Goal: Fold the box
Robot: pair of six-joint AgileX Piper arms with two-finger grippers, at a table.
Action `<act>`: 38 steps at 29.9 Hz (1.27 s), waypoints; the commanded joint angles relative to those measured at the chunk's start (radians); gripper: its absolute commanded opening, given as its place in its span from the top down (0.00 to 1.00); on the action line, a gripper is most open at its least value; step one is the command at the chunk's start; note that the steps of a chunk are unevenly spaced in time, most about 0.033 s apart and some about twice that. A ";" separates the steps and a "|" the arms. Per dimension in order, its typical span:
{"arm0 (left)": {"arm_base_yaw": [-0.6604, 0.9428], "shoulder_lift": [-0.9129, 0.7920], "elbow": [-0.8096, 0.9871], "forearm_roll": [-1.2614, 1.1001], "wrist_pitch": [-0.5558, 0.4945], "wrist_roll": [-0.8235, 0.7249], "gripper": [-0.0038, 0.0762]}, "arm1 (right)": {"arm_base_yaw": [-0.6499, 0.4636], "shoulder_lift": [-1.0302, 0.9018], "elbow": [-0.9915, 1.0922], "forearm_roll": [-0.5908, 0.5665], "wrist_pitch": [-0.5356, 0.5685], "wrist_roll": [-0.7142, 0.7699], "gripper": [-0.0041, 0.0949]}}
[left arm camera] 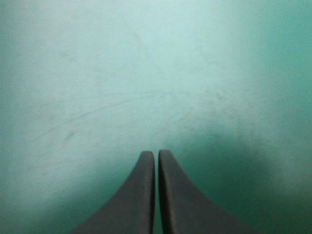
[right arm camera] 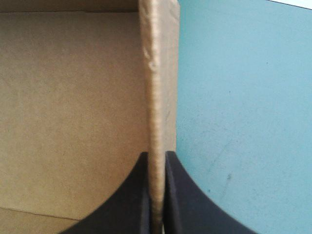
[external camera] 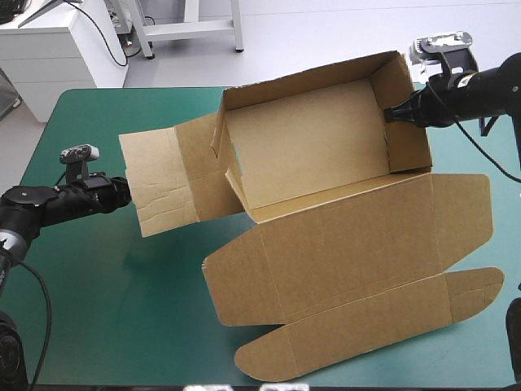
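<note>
Box [external camera: 309, 147]: brown, mid-table toward the far edge, held up as an open tray, its floor bare board. Lid [external camera: 350, 244] open over the teal-green cover [external camera: 98, 277] on the near side; left end panel [external camera: 159, 183] sticking out at a slant.

Right gripper [external camera: 396, 114] [right arm camera: 156, 156]: black fingers clamped on the tray's right wall [external camera: 407, 147] [right arm camera: 158, 73], one inside, one outside.

Left gripper [external camera: 126, 191] [left arm camera: 156, 153]: fingers pressed together, holding nothing, over bare cover just under the end panel's outer edge.
</note>
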 commanded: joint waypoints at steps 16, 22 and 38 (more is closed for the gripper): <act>-0.157 0.003 -0.022 -0.457 0.342 0.215 0.93 | -0.009 -0.045 -0.028 0.034 -0.003 0.029 0.98; -0.159 0.003 -0.024 -0.621 0.529 0.228 0.93 | -0.005 -0.045 -0.028 -0.012 -0.005 0.059 0.98; -0.322 0.003 -0.299 -0.556 0.529 0.100 0.89 | -0.005 -0.043 -0.028 -0.035 -0.026 0.098 0.98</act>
